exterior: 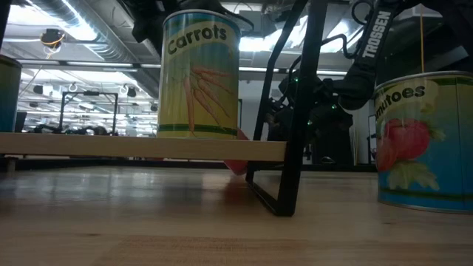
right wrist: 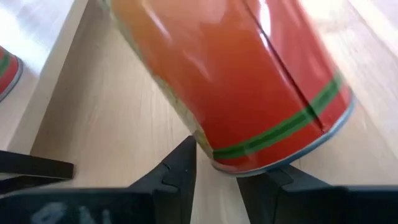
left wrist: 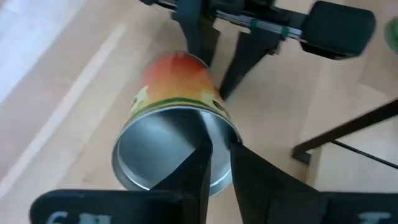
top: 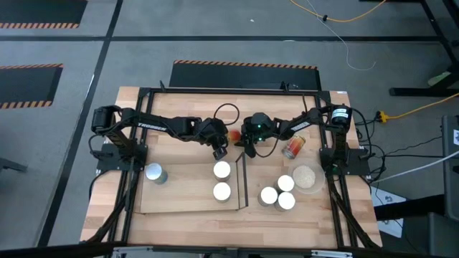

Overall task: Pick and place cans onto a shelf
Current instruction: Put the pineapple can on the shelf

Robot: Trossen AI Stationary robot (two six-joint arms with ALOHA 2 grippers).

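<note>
— Counting cans (top: 221, 170) on the shelf (top: 188, 202), what stood there?
— Three upright; four waited beside the dish (top: 307, 177), one of them tipped over.
— And the red can (top: 234, 135)?
— Tilted between both arms at the shelf's far edge. The left gripper (left wrist: 216, 163) pinched its rim, jaws nearly together; the right gripper (right wrist: 219, 169) clasped its other rim.

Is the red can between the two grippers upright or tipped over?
Tipped. The red can is held at a tilt, round end facing the left gripper; the right gripper is at its other end.
</note>
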